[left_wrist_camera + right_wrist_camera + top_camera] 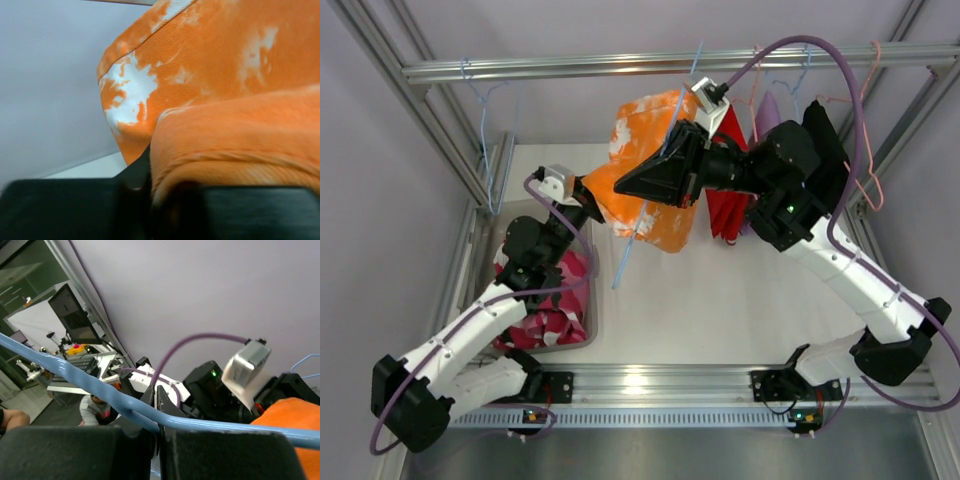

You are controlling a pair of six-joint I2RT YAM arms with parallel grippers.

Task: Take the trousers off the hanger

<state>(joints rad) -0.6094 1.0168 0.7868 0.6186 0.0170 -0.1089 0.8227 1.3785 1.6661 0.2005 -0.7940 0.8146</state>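
Trousers (655,180), orange with white blotches, hang above the far middle of the tabletop (740,290). The left pincer (582,195) grasps their cloth; the right pincer (156,415) is clenched on the blue hanger (75,375). I think the left should pull slowly sideways while the right holds firm.

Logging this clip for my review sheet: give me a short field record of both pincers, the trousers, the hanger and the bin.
left pincer: shut on a fold of the orange trousers
right pincer: shut on the bar of the blue hanger
orange trousers: draped over the tilted blue hanger, in the air between both arms, not yet off
pink camouflage trousers: lying in the grey bin, far left
background: red garment hanging behind the right arm
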